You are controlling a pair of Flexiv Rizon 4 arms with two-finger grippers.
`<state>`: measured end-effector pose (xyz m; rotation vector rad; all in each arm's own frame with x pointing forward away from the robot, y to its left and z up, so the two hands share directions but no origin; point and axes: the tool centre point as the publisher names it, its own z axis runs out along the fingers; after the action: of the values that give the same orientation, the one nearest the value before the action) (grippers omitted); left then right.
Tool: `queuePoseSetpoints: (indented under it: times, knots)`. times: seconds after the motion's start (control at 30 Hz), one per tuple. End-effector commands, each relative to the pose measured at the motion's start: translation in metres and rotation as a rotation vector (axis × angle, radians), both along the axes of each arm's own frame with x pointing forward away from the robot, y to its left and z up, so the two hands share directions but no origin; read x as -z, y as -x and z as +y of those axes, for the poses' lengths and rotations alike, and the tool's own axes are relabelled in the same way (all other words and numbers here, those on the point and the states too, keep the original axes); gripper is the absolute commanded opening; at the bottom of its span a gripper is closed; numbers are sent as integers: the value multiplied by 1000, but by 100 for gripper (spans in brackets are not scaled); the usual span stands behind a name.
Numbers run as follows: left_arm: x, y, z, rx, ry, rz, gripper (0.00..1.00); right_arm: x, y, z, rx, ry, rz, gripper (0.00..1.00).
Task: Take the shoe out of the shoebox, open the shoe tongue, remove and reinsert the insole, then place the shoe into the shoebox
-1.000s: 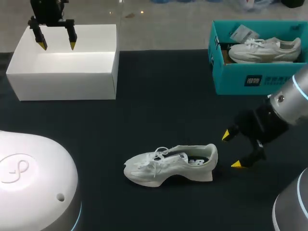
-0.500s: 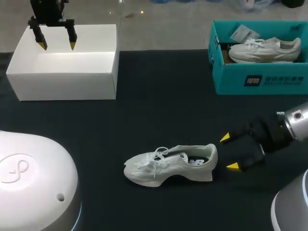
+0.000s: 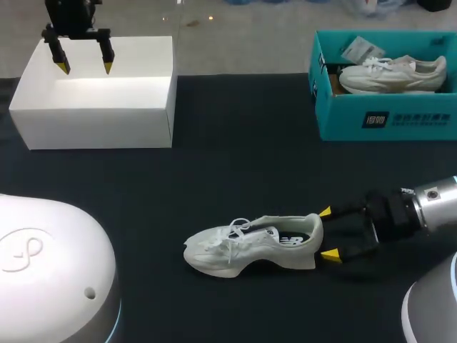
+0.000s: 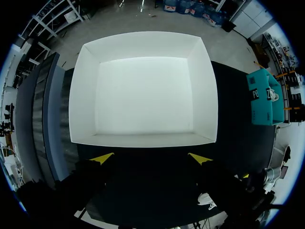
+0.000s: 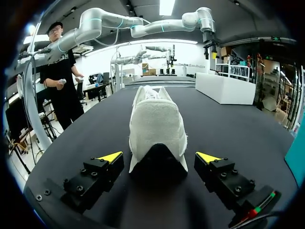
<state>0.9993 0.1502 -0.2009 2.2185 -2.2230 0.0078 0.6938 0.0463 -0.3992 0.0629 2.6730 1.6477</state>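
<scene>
Shoe (image 3: 250, 243), white and laced, is lying on its sole near the middle of the dark table (image 3: 235, 157), with the toe pointing to my left and the heel to my right.

My right arm is coming in low from the right edge, stretching almost level over the tabletop. Its wrist is aiming straight at the heel. The right gripper (image 3: 327, 234) is standing wide, with one yellow tip on the far side of the heel and the other on the near side. In the right wrist view the shoe (image 5: 157, 126) is sitting heel-first ahead of and between the fingers of the right gripper (image 5: 159, 156). Dark table is showing on both sides, so neither finger is touching it.

My left arm is hanging at the far left corner, wrist pointing straight down. The left gripper (image 3: 84, 67) is hovering above the open white box (image 3: 93, 114), fingers spread wide and gripping nothing. The left wrist view is looking down past the left gripper (image 4: 150, 158) into that box (image 4: 143, 139).

At the far right, a teal shoebox (image 3: 385, 118) is holding a second pale shoe (image 3: 393, 73), well apart from both grippers.
</scene>
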Motion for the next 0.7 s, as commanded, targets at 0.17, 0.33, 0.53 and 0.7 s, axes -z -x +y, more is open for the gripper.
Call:
queuePoseSetpoints:
  times: [0.17, 0.33, 0.53, 0.7]
  knots:
    - [0, 0, 0, -1, -2, 1, 100, 7, 1, 18, 0, 12, 11, 100]
    - [0, 0, 0, -1, -2, 1, 100, 13, 3, 27, -20, 34, 18, 100]
    - [0, 0, 0, -1, -2, 1, 100, 15, 2, 30, -31, 73, 5, 100]
    - [0, 0, 0, -1, -2, 1, 100, 13, 1, 33, -38, 94, 3, 100]
